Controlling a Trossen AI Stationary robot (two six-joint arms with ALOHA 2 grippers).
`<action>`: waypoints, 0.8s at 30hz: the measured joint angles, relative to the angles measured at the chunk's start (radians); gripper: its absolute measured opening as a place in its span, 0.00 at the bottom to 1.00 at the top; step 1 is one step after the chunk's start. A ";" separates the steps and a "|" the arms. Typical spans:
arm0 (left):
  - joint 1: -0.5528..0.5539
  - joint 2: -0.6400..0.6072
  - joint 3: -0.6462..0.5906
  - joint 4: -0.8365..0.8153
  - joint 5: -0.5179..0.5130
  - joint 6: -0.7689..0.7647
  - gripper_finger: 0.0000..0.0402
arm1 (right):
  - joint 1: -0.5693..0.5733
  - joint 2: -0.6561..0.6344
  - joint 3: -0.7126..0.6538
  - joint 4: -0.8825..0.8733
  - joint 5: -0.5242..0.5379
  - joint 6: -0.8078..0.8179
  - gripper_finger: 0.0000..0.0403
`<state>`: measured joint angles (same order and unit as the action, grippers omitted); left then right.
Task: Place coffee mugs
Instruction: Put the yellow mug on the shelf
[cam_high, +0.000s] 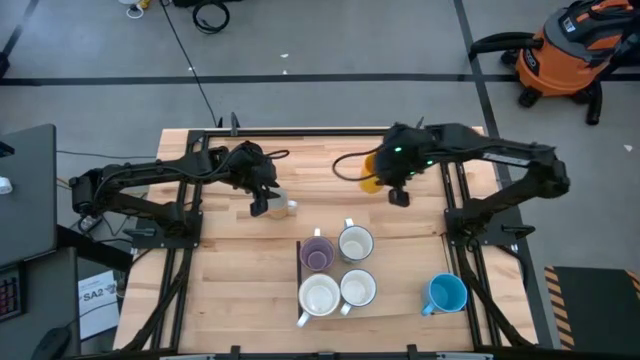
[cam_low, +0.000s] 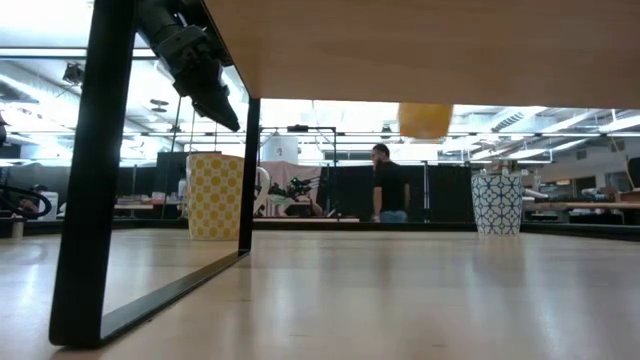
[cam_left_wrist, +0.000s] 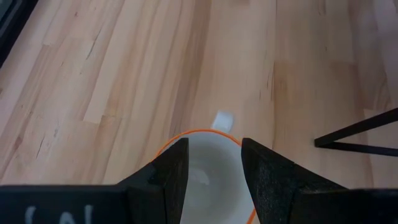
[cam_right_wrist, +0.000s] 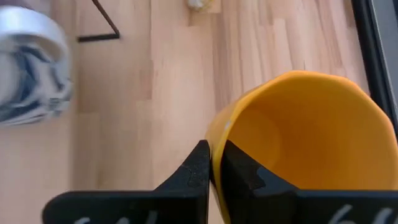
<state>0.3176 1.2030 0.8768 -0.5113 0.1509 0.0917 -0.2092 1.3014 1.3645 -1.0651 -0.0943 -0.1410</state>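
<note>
**benchguy:** So where's everything sitting?

**mugwatcher:** The right gripper (cam_right_wrist: 211, 163) has its fingers pinched tight on the rim of a yellow-orange mug (cam_high: 371, 172), one finger inside, one outside. In the low view that mug (cam_low: 425, 119) hangs in the air, clear of the table (cam_high: 240, 300), over the far right part.

**benchguy:** And the left one?

**mugwatcher:** The left gripper (cam_left_wrist: 211, 163) is at the far left-centre, fingers about half apart, hovering above a pale mug with an orange-edged rim (cam_left_wrist: 211, 186). From above you just see that mug (cam_high: 285, 208) poking out beside the fingers.

**benchguy:** The rest?

**mugwatcher:** Near-centre cluster: purple mug (cam_high: 318, 253), three white mugs (cam_high: 355, 243) (cam_high: 320, 297) (cam_high: 358, 288) close together. Blue mug (cam_high: 446, 294) off alone, near right.
</note>
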 joint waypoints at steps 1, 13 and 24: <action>0.000 0.000 0.000 0.003 0.000 0.000 0.39 | 0.000 -0.020 0.011 -0.026 -0.001 0.032 0.07; 0.000 0.000 0.000 0.008 0.000 0.000 0.39 | 0.116 -0.188 0.113 -0.218 -0.004 0.475 0.07; 0.000 0.000 0.000 0.013 0.000 0.000 0.39 | 0.349 -0.203 0.113 -0.234 -0.004 0.820 0.07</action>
<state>0.3176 1.2030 0.8768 -0.4980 0.1509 0.0921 0.1393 1.0983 1.4773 -1.2995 -0.0978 0.6786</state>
